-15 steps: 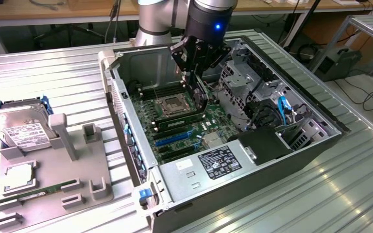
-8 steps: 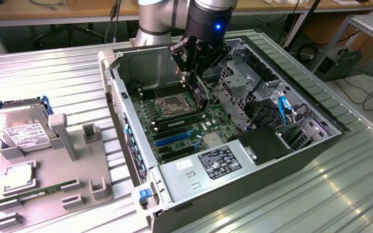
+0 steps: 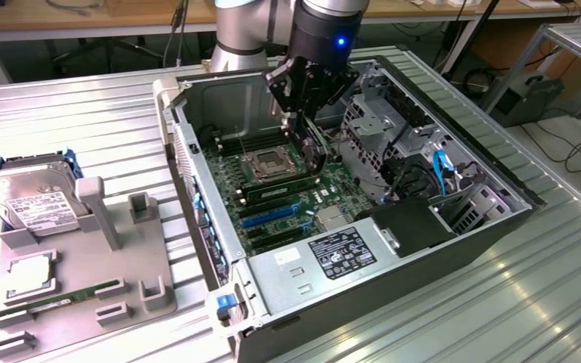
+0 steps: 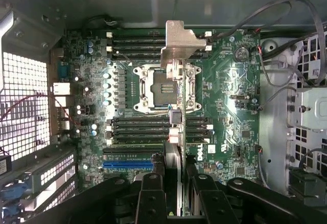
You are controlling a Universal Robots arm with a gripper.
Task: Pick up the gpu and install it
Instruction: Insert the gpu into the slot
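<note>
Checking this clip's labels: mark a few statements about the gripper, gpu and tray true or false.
1. The gripper holds the gpu. True.
2. The gpu sits in the blue slot. False: it is in the gripper over the CPU socket, away from that slot.
3. The hard drive is inside the case. False: it is on the tray, at the exterior view's left.
4. A RAM stick lies on the tray. True.
5. No cooler covers the CPU socket. True.
</note>
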